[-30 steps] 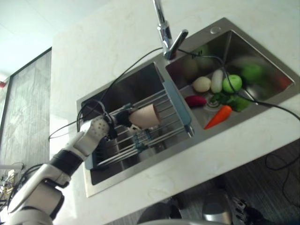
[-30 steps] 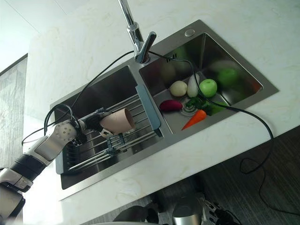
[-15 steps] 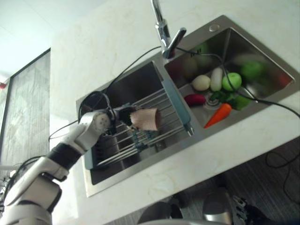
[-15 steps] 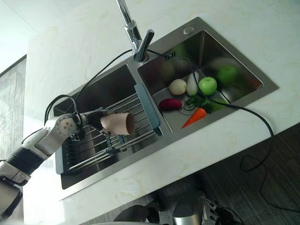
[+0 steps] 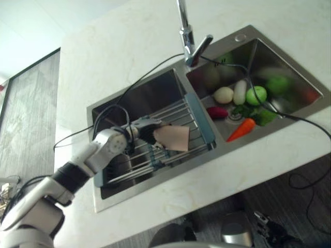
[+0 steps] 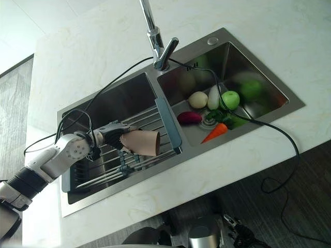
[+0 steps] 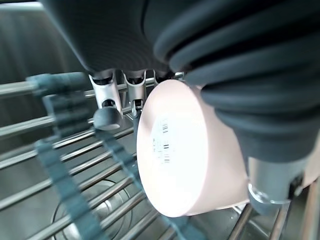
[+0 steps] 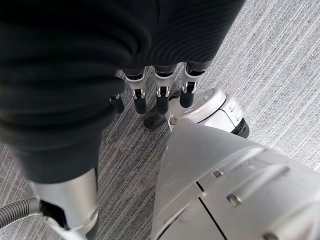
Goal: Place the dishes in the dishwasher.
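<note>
Left wrist view showed my left hand [image 7: 240, 75] curled around the pink cup [image 7: 180, 150] above the sink rack [image 7: 65, 150]; right hand [image 8: 75, 75] hung relaxed.

A double steel sink [image 5: 155, 95] is set into a pale marble counter [image 5: 103, 57], with a chrome faucet [image 5: 190, 39] rising behind the divider. In the left basin a wire drying rack [image 5: 155, 150] with blue-grey end pieces spans the bowl. The left hand [image 5: 142, 132] reaches over it, fingers curled round a pale pink cup [image 5: 172, 138] held on its side just above the rack bars. The right basin holds produce — a pale round vegetable [image 5: 223, 94], a white one [image 5: 239, 91] just beside it, a green apple [image 5: 255, 95], a dark red piece [image 5: 217, 111] and an orange carrot [image 5: 240, 129] lying near the drain. The right hand [image 5: 269, 232] shows low down, over dark floor.
</note>
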Controlling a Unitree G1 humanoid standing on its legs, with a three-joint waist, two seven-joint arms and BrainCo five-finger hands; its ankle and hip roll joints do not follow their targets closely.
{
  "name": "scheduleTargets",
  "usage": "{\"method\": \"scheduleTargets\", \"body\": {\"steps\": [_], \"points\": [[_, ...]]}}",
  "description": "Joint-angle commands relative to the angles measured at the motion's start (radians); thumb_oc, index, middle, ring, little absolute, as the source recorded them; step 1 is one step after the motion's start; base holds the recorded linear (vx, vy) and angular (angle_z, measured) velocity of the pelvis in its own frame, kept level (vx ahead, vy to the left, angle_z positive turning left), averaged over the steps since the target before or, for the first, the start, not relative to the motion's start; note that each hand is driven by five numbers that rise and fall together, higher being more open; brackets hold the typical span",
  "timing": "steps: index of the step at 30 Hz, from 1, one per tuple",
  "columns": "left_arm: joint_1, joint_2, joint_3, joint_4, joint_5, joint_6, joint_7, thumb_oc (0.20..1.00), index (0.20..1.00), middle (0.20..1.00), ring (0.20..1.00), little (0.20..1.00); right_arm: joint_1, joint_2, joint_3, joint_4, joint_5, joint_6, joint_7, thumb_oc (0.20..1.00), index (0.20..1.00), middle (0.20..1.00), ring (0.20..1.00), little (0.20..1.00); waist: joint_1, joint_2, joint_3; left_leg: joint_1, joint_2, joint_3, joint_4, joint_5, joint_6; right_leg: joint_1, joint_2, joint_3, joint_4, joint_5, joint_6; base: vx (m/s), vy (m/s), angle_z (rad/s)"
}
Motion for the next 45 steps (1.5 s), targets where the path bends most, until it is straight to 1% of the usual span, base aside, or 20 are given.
{"method": "scheduleTargets", "body": {"steps": [1,6,10,14,17,18,20,23,25,32,34,35,37,38,39,40,41,42,43,45], "points": [[-0.010,0.010,0.088,-0.007,0.055,-0.034,0.110,0.200,0.200,0.200,0.200,0.200,0.043,0.028,-0.005,0.027,0.012,-0.016,-0.011,1.000,1.000,1.000,1.000,1.000,0.017,-0.023,-0.094,0.016,0.031,0.003,0.079,-0.134,0.000,-0.051,-0.039,-0.075,0.076,-0.059,0.034,-0.02,0.012,0.06],[0.057,0.025,0.170,0.008,0.119,-0.038,0.220,0.200,0.200,0.200,0.200,0.200,0.054,0.062,-0.006,0.063,-0.012,-0.023,-0.013,1.000,1.000,1.000,1.000,1.000,0.049,-0.046,-0.127,0.032,0.036,-0.010,0.075,-0.134,0.001,-0.018,-0.023,-0.107,0.076,-0.073,0.021,-0.01,0.012,0.17],[0.080,0.023,0.217,0.027,0.151,-0.039,0.340,0.200,0.200,0.200,0.200,0.200,0.057,0.086,0.003,0.087,-0.029,-0.022,-0.017,1.000,1.000,1.000,1.000,1.000,0.074,-0.065,-0.140,0.041,0.038,-0.030,0.072,-0.136,0.004,0.005,-0.013,-0.133,0.081,-0.086,0.011,-0.03,0.008,0.17],[0.121,0.003,0.305,0.034,0.120,-0.022,0.599,0.200,0.200,0.200,0.200,0.200,0.057,0.107,0.021,0.098,-0.057,-0.036,-0.013,1.000,1.000,1.000,1.000,1.000,0.110,-0.080,-0.158,0.054,0.037,-0.056,0.061,-0.134,0.005,0.034,-0.001,-0.165,0.085,-0.107,-0.002,-0.04,0.050,0.19],[0.164,-0.022,0.362,0.025,0.115,-0.030,0.720,0.200,0.200,0.200,0.200,0.200,0.056,0.119,0.031,0.089,-0.072,-0.036,-0.025,1.000,1.000,1.000,1.000,1.000,0.131,-0.088,-0.165,0.060,0.038,-0.071,0.056,-0.133,0.004,0.048,0.003,-0.180,0.085,-0.116,-0.007,-0.02,0.032,0.14],[0.197,-0.048,0.399,0.014,0.121,-0.040,0.788,0.200,0.200,0.200,0.200,0.200,0.056,0.125,0.039,0.087,-0.084,-0.036,-0.027,1.000,1.000,1.000,1.000,1.000,0.148,-0.094,-0.171,0.063,0.038,-0.085,0.054,-0.132,0.005,0.058,0.008,-0.190,0.087,-0.123,-0.012,-0.03,0.010,0.23],[0.245,-0.089,0.450,-0.014,0.151,-0.044,0.862,0.200,0.200,0.200,0.200,0.200,0.051,0.131,0.047,0.079,-0.106,-0.026,-0.032,1.000,1.000,1.000,1.000,1.000,0.170,-0.101,-0.179,0.066,0.041,-0.106,0.051,-0.130,0.002,0.071,0.016,-0.207,0.089,-0.135,-0.020,-0.03,-0.010,0.27],[0.294,-0.122,0.507,-0.058,0.158,-0.025,0.877,0.200,0.200,0.200,0.200,0.200,0.042,0.132,0.053,0.065,-0.139,-0.010,-0.032,1.000,1.000,1.000,1.000,1.000,0.195,-0.107,-0.185,0.070,0.047,-0.127,0.050,-0.129,-0.002,0.085,0.026,-0.226,0.096,-0.151,-0.031,-0.02,-0.035,0.37],[0.349,-0.145,0.577,-0.123,0.155,0.017,0.885,0.200,0.200,0.200,0.200,0.200,0.029,0.128,0.062,0.051,-0.173,0.002,-0.026,1.000,1.000,1.000,1.000,1.000,0.228,-0.110,-0.187,0.068,0.049,-0.160,0.062,-0.129,-0.012,0.102,0.038,-0.253,0.095,-0.165,-0.044,-0.03,-0.122,0.33],[0.443,-0.137,0.729,-0.211,0.119,0.018,0.922,0.200,0.200,0.200,0.200,0.200,0.004,0.113,0.070,0.071,-0.236,0.002,-0.005,1.000,1.000,1.000,1.000,1.000,0.297,-0.112,-0.193,0.031,0.061,-0.231,0.115,-0.131,-0.044,0.117,0.068,-0.290,0.079,-0.185,-0.072,-0.04,-0.145,0.31],[0.471,-0.136,0.772,-0.222,0.087,0.009,0.934,0.200,0.200,0.200,0.200,0.200,-0.006,0.107,0.077,0.086,-0.270,-0.006,0.007,1.000,1.000,1.000,1.000,1.000,0.323,-0.112,-0.190,0.012,0.067,-0.252,0.139,-0.129,-0.056,0.120,0.075,-0.302,0.071,-0.186,-0.080,-0.03,-0.194,0.24],[0.497,-0.136,0.811,-0.231,0.072,0.004,0.937,0.200,0.200,0.200,0.200,0.200,-0.017,0.101,0.083,0.101,-0.279,-0.010,0.013,1.000,1.000,1.000,1.000,1.000,0.345,-0.110,-0.183,-0.007,0.080,-0.257,0.157,-0.120,-0.071,0.133,0.083,-0.314,0.059,-0.187,-0.086,-0.03,-0.208,0.13],[0.522,-0.144,0.843,-0.240,0.049,-0.020,0.942,0.200,0.200,0.200,0.200,0.200,-0.027,0.098,0.086,0.114,-0.276,-0.008,0.010,1.000,1.000,1.000,1.000,1.000,0.360,-0.106,-0.173,-0.032,0.104,-0.247,0.160,-0.085,-0.090,0.145,0.091,-0.336,0.041,-0.179,-0.086,-0.06,-0.155,0.29],[0.536,-0.151,0.864,-0.244,0.048,-0.031,0.941,0.200,0.200,0.200,0.200,0.200,-0.029,0.095,0.085,0.122,-0.283,-0.010,0.008,1.000,1.000,1.000,1.000,1.000,0.367,-0.098,-0.165,-0.045,0.126,-0.234,0.138,-0.036,-0.108,0.157,0.098,-0.356,0.023,-0.170,-0.083,-0.09,-0.080,0.61],[0.543,-0.154,0.872,-0.244,0.049,-0.037,0.943,0.200,0.200,0.200,0.200,0.200,-0.031,0.093,0.085,0.125,-0.283,-0.012,0.001,1.000,1.000,1.000,1.000,1.000,0.372,-0.094,-0.160,-0.053,0.136,-0.225,0.126,-0.012,-0.116,0.161,0.100,-0.367,0.015,-0.166,-0.080,-0.12,-0.053,0.79],[0.550,-0.157,0.882,-0.246,0.053,-0.043,0.942,0.200,0.200,0.200,0.200,0.200,-0.032,0.092,0.083,0.130,-0.284,-0.014,-0.003,1.000,1.000,1.000,1.000,1.000,0.373,-0.089,-0.154,-0.061,0.147,-0.209,0.118,0.015,-0.124,0.165,0.099,-0.384,0.010,-0.162,-0.077,-0.17,-0.039,0.91],[0.554,-0.163,0.890,-0.245,0.056,-0.067,0.939,0.200,0.200,0.200,0.200,0.200,-0.029,0.091,0.075,0.134,-0.277,-0.015,-0.011,1.000,1.000,1.000,1.000,1.000,0.368,-0.086,-0.147,-0.070,0.156,-0.161,0.126,0.027,-0.128,0.165,0.090,-0.421,0.009,-0.154,-0.072,-0.18,-0.066,0.79],[0.548,-0.168,0.886,-0.239,0.057,-0.085,0.936,0.200,0.200,0.200,0.200,0.200,-0.026,0.092,0.067,0.131,-0.263,-0.012,-0.021,1.000,1.000,1.000,1.000,1.000,0.358,-0.091,-0.148,-0.058,0.153,-0.129,0.143,-0.005,-0.133,0.170,0.084,-0.436,0.007,-0.161,-0.066,-0.20,-0.059,0.81],[0.544,-0.170,0.880,-0.236,0.059,-0.094,0.936,0.200,0.200,0.200,0.200,0.200,-0.024,0.092,0.062,0.128,-0.256,-0.009,-0.026,1.000,1.000,1.000,1.000,1.000,0.351,-0.096,-0.146,-0.054,0.143,-0.105,0.170,-0.026,-0.123,0.164,0.077,-0.450,0.008,-0.151,-0.067,-0.19,-0.025,0.90],[0.522,-0.180,0.859,-0.231,0.095,-0.107,0.948,0.200,0.200,0.200,0.200,0.200,-0.018,0.092,0.043,0.121,-0.235,-0.004,-0.035,1.000,1.000,1.000,1.000,1.000,0.332,-0.117,-0.141,-0.048,0.104,-0.052,0.273,-0.112,-0.085,0.137,0.050,-0.476,0.030,-0.131,-0.071,-0.31,0.025,1.09]]}}
